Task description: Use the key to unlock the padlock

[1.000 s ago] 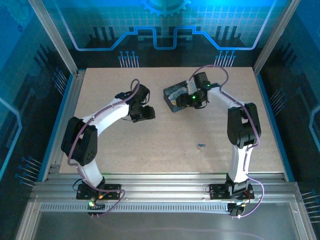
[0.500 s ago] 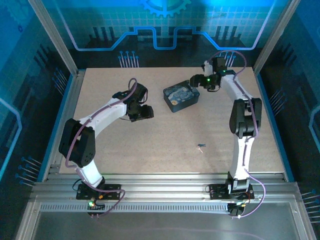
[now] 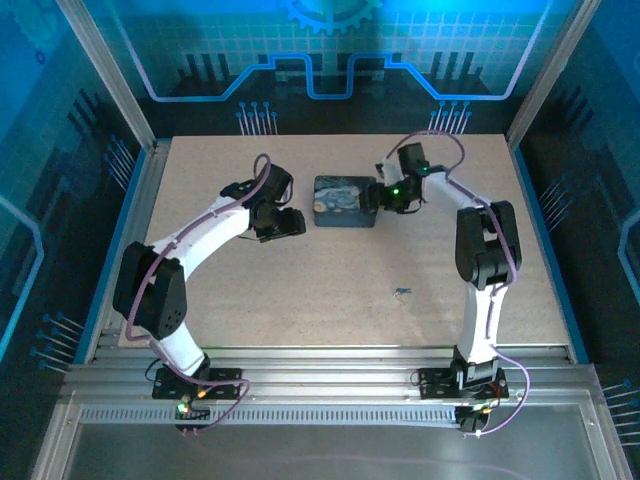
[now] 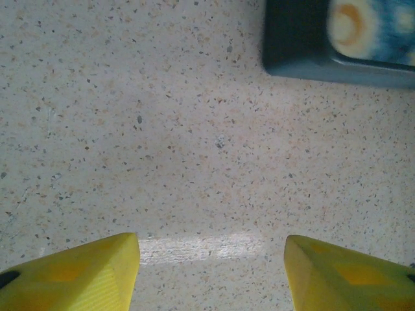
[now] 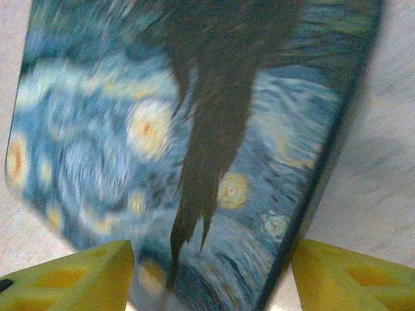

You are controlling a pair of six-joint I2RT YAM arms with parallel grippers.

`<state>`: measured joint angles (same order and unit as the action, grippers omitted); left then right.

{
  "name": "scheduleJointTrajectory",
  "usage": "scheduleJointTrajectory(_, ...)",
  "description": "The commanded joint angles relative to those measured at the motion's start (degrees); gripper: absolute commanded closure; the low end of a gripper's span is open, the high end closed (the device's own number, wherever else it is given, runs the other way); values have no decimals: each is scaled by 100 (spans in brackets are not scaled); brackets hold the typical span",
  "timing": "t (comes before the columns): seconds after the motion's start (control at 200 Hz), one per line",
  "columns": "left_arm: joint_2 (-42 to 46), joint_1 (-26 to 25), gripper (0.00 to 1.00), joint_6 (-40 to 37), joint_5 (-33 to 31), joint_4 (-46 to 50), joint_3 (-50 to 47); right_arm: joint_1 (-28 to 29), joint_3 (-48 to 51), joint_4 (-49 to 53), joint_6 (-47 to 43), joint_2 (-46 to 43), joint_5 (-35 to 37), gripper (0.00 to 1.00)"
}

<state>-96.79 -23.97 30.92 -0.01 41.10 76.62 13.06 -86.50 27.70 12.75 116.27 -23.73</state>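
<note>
Speckled beige worktop (image 3: 300, 300). Dark rectangular box with a blue-and-yellow swirl-painted lid (image 3: 345, 201) (image 4: 337, 39) (image 5: 130, 129): lies flat at far centre of the worktop. Tiny slim bluish key (image 3: 402, 293): flat on the worktop, near and right of the box, well apart from both grippers. Left gripper (image 3: 290, 222) (image 4: 211, 259): yellow fingers apart over bare worktop, just left of the box, holding nothing. Right gripper (image 3: 375, 197) (image 5: 211, 265): at the box's right end, yellow fingers spread apart above the painted lid; contact cannot be told.
</note>
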Motion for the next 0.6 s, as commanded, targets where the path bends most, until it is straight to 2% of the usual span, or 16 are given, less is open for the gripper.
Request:
scheduleJointTrajectory(0.0,143,100,39,-71,-61,119,160,570,715,-482,586,-697,-184,34)
scheduleJointTrajectory(0.125,134,113,38,54,-34,109,133,1204,1374,-988,1075,-1205,-143,32)
scheduleJointTrajectory(0.24,110,160,38,175,-60,114,65,1515,1417,-1021,1155,-1385,-285,29)
scheduleJointTrajectory(0.47,38,292,38,471,144,-321,-245,906,742,-264,698,-1536,145,27)
scheduleJointTrajectory(0.595,-161,294,38,580,343,-542,-173,593,96,63,355,-1169,438,24)
